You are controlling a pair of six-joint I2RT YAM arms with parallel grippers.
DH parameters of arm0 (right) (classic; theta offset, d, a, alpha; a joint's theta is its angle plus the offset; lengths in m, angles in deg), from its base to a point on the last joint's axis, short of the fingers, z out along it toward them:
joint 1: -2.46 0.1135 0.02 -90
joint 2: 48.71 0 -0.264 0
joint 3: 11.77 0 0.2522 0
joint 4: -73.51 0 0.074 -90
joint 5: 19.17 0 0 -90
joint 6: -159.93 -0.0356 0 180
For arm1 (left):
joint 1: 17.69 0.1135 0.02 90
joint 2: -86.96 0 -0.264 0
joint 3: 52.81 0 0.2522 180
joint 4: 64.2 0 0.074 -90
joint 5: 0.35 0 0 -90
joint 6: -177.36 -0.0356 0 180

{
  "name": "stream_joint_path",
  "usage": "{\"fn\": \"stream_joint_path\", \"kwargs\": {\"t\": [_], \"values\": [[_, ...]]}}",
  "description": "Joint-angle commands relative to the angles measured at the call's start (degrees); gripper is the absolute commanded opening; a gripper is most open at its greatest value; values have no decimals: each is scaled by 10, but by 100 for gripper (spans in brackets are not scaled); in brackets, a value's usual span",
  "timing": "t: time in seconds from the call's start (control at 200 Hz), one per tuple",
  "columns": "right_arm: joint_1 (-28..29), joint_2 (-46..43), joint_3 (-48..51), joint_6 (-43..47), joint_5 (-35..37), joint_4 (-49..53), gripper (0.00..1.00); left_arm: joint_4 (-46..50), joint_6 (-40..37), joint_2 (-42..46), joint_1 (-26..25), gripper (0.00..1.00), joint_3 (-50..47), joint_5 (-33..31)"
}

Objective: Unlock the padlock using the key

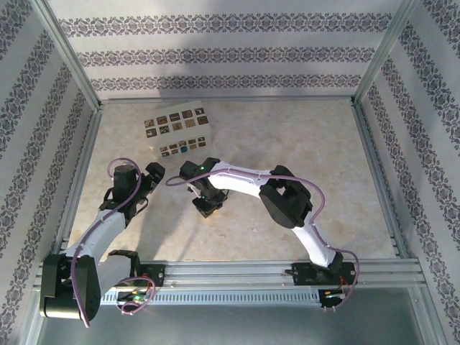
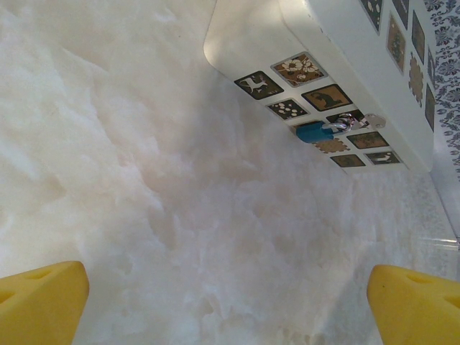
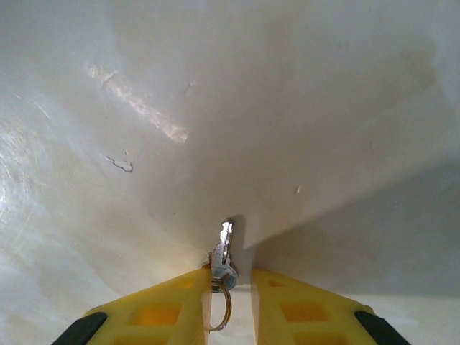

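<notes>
The key [image 3: 223, 253] sits lengthwise between the right gripper's [image 3: 230, 279] narrowed jaws, blade pointing away from it; grip unclear. The left gripper [image 2: 230, 295] gapes wide.

The left arm [image 1: 100, 230] and the right arm [image 1: 241, 178] are smooth white tubes with fat black joints. Each has a black base on the long silver metal rail [image 1: 237, 277]. Above that rail, a thin purple cable [image 1: 305, 188] loops along each arm. The left gripper [image 2: 228, 269] and right gripper [image 3: 230, 274] have chunky yellow wedge fingers [image 3: 154, 313].
</notes>
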Motion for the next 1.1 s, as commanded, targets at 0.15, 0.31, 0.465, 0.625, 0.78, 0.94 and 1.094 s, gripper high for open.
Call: {"fn": "stream_joint_path", "kwargs": {"t": [0.15,0.31,0.465,0.625,0.78,0.94,1.094], "values": [[7,-7,18,0,-5,18,21,16,-15,9,10,99,5,-6],[9,-8,18,1,-10,21,14,16,-15,9,10,99,5,-7],[6,-28,26,-1,-5,21,5,21,-16,11,10,99,6,-6],[-16,-82,51,1,-6,1,0,23,-1,14,10,99,6,19],[-47,-133,63,9,-12,-11,0,-24,58,8,10,98,-7,86],[-89,-181,79,-8,-53,-45,0,-124,142,-21,6,93,-19,164],[-122,-220,97,-34,-73,-92,0,-231,231,-63,-19,92,-20,192]]}}
